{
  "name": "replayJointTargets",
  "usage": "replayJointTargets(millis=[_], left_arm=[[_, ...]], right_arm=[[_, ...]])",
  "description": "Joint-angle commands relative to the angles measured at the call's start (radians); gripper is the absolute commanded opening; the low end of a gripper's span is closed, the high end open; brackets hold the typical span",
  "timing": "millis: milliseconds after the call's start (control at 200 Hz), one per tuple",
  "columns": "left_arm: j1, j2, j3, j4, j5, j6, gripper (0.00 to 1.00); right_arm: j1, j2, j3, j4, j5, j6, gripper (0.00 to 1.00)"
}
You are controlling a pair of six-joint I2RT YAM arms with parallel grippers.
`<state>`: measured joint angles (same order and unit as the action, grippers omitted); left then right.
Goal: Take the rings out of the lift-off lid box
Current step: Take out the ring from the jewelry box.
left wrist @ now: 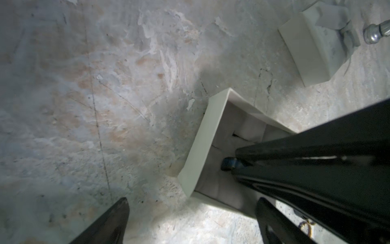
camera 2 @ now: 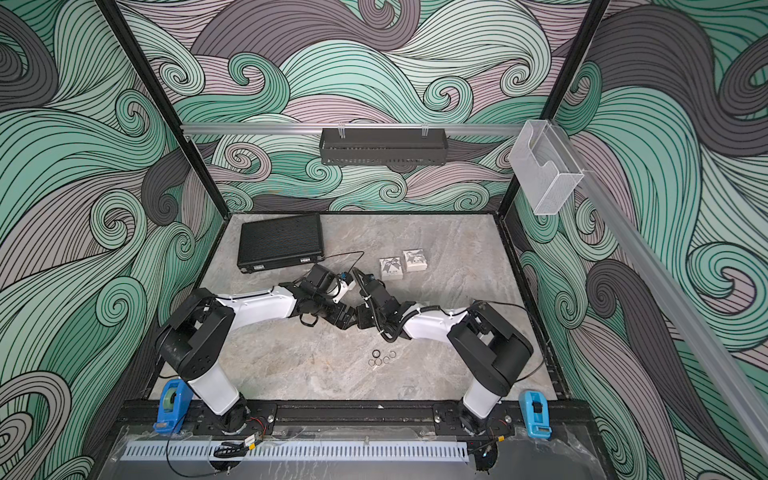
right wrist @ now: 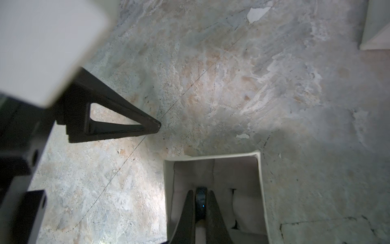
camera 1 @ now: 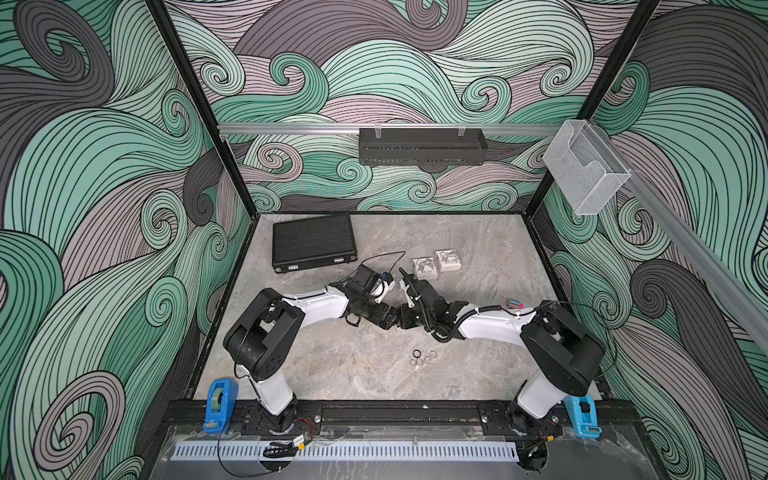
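1. The right gripper (right wrist: 200,193) reaches down into the open box (right wrist: 260,179). Its jaws are closed on a black ring (right wrist: 200,199), one finger on each side of the band.
2. The black ring stands on edge in the cushion slot, right at the fingertips. Its hole axis seems to run from jaw to jaw, so the pull looks to be straight back along the fingers, up out of the slot.
3. The left gripper (left wrist: 192,199) is spread wide and holds nothing. The box corner lies just ahead of it, between its fingers.
4. The lid (left wrist: 312,52) lies beyond the box, apart from both jaws.
5. The other rings (camera 1: 422,358) lie loose on the table (right wrist: 232,84), well behind both jaws, toward the arm bases.
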<state>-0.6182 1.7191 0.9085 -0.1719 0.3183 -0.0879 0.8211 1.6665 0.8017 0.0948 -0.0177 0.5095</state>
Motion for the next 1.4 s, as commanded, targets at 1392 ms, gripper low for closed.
replayJointTargets(millis=[1392], left_arm=[[-0.004, 0.048, 0.053, -0.070, -0.044, 0.040, 0.95]], right_arm=[[-0.065, -0.083, 0.001, -0.068, -0.126, 0.077, 0.00]])
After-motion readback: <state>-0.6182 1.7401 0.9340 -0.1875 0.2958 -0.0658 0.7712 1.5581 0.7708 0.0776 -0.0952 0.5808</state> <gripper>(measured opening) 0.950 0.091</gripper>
